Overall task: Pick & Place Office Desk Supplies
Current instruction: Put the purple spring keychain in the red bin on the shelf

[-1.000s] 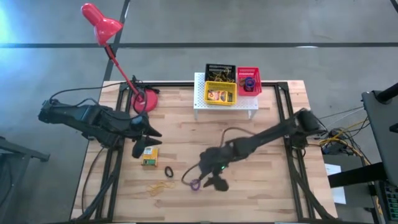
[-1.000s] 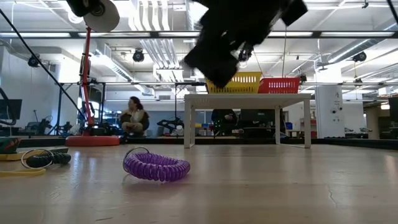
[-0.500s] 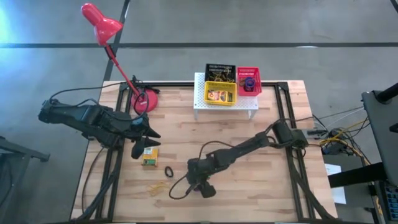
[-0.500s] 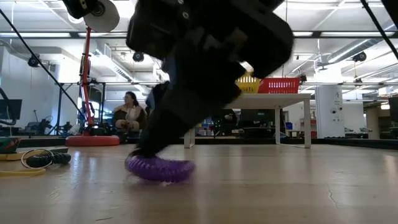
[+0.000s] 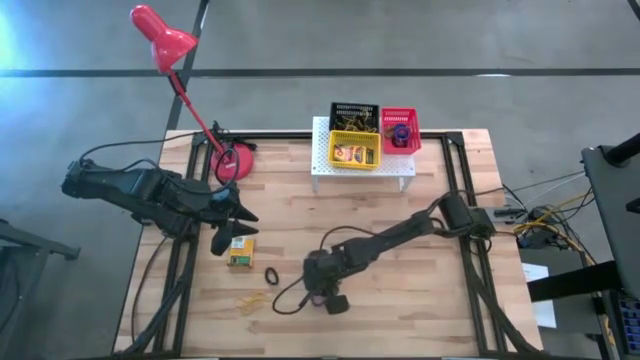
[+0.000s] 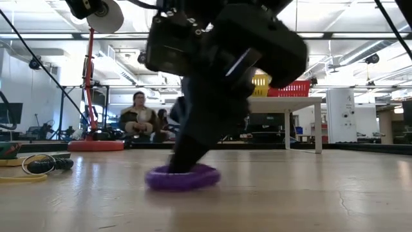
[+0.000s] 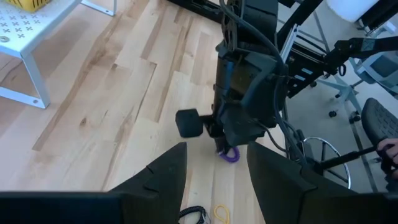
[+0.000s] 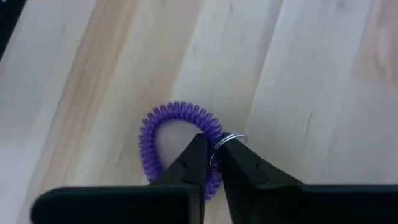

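Your purple ring [image 8: 180,146] lies flat on the table [image 5: 420,290], just beside the black ring [image 5: 271,274]. The right pincer [image 8: 211,163] is clamped on its coil. The bite is thin; the springy coil could slip out when lifted. The left pincer [image 5: 222,240] hangs parted near the one card box [image 5: 240,252]. Count two rings here.
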Tool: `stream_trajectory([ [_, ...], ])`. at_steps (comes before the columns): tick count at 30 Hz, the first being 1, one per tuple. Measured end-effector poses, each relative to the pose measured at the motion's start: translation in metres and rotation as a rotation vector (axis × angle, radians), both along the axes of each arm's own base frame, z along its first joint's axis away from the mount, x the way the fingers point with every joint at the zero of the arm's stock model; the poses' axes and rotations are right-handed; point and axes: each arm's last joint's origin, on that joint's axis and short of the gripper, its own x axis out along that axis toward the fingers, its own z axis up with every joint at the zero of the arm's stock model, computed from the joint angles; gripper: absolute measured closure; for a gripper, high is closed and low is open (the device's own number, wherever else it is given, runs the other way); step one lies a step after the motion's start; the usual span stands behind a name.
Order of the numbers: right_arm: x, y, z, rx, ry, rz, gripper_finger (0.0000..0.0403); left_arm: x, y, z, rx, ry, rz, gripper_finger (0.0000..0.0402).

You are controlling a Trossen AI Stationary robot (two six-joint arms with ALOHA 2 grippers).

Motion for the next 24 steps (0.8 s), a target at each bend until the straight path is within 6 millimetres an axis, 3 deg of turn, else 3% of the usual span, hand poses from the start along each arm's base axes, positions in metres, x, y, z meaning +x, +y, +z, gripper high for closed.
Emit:
stream_trajectory([
  [5, -0.014, -0.003, 0.021, 0.010, 0.094, -0.064, 0.0380, 0.000, 0.000, 0.000, 0.003, -0.002, -0.001, 0.0229],
  [13, -0.047, -0.026, 0.124, 0.056, 0.007, -0.253, 0.0383, 0.001, 0.001, 0.001, 0.028, -0.021, 0.041, 0.0229],
  [19, -0.100, -0.072, 0.214, -0.002, -0.175, -0.529, 0.0384, 0.003, 0.003, 0.004, 0.048, -0.067, 0.088, 0.0229],
  [24, -0.153, -0.129, 0.265, -0.177, -0.348, -0.822, 0.0382, 0.008, 0.003, 0.012, 0.120, -0.166, 0.111, 0.0229],
])
